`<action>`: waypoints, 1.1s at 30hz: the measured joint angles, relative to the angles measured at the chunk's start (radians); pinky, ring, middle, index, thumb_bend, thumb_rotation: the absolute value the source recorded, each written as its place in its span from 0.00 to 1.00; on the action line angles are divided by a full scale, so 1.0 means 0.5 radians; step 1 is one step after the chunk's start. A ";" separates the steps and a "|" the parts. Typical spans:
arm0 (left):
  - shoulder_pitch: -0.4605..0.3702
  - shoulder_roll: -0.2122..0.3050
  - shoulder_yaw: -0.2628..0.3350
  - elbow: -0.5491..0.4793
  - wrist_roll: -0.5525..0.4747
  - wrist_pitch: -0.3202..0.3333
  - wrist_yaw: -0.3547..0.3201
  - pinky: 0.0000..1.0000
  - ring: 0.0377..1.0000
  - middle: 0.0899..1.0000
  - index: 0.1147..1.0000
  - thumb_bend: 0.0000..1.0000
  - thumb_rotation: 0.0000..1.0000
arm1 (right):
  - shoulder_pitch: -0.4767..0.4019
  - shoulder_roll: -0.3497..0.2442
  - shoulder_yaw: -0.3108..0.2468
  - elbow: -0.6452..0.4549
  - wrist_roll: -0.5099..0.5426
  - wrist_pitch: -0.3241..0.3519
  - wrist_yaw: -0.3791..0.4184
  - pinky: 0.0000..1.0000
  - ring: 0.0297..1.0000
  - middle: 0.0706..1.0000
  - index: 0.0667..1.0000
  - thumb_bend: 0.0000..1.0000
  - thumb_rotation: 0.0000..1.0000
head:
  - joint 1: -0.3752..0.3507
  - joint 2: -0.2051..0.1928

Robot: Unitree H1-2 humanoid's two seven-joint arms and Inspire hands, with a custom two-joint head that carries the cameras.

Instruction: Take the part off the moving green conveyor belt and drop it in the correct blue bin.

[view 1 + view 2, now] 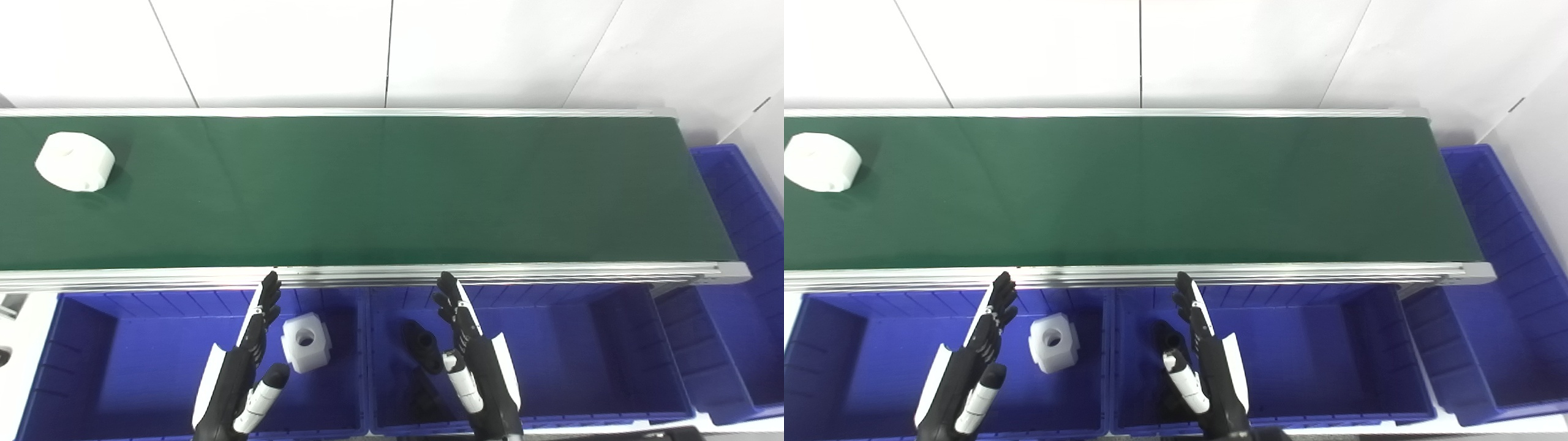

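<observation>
The long green conveyor belt (380, 190) runs from the left edge to just short of the right edge. Just below its near rail sit blue bins in a row: the left bin (92, 367), the middle bin (582, 367), and one more bin (741, 245) around the belt's right end.

The job looks like it has not started for this part. The round white part (75, 162) lies on the belt, way over at its far left end. No robot hand holds it, so picking it up and dropping it in a bin are both left to do.

A white block with a hole (306, 342) lies in the left bin. Some dark thing (421, 346) lies in the middle bin, too dim to name.

The left robot hand (245, 373) hangs over the left bin, right beside the white block, with fingers spread and holding nothing. The right robot hand (471, 361) hangs over the middle bin, fingers straight and also empty. The white part is well apart from both, up and off to the left.
</observation>
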State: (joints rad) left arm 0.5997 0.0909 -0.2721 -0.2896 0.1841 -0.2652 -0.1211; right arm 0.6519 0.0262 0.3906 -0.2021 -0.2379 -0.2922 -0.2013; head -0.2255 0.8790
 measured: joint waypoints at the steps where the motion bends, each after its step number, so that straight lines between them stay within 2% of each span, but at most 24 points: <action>1: 0.001 0.002 0.007 -0.007 -0.003 0.000 0.000 0.94 0.98 1.00 1.00 0.76 0.97 | 0.000 0.000 0.000 0.001 0.004 0.000 0.000 0.94 0.93 0.96 0.97 0.83 1.00 | 0.000 0.000; 6: 0.008 0.016 0.036 -0.065 -0.066 0.000 -0.002 0.95 0.99 1.00 1.00 0.74 0.96 | -0.009 0.000 -0.003 0.024 0.036 0.000 0.004 0.94 0.92 0.95 0.97 0.85 1.00 | 0.003 -0.009; 11: 0.033 0.071 0.052 -0.092 -0.180 0.004 -0.022 0.96 0.99 1.00 1.00 0.77 0.95 | -0.028 0.000 -0.006 0.052 0.044 0.000 0.006 0.93 0.92 0.95 0.97 0.85 1.00 | 0.006 -0.009; 18: 0.093 0.079 0.052 -0.147 -0.246 0.031 -0.037 0.97 1.00 1.00 1.00 0.84 0.94 | -0.031 0.000 -0.007 0.058 0.072 0.000 0.036 0.92 0.92 0.95 0.97 0.86 1.00 | 0.018 -0.018; 25: 0.167 0.106 0.066 -0.154 -0.262 0.030 -0.044 0.97 0.99 1.00 1.00 0.75 0.92 | -0.029 0.000 -0.008 0.059 0.082 0.000 0.042 0.93 0.92 0.96 0.98 0.86 1.00 | 0.061 -0.012; 33: 0.105 0.096 0.093 -0.104 -0.217 0.025 -0.042 0.97 0.99 1.00 1.00 0.73 0.92 | -0.029 0.001 -0.010 0.058 0.085 -0.002 0.046 0.94 0.93 0.96 0.98 0.87 1.00 | 0.071 -0.015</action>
State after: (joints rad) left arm 0.6520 0.1388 -0.2253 -0.3415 0.0754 -0.2527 -0.1420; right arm 0.6375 0.0266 0.3858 -0.1732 -0.1955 -0.2930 -0.1784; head -0.1902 0.8713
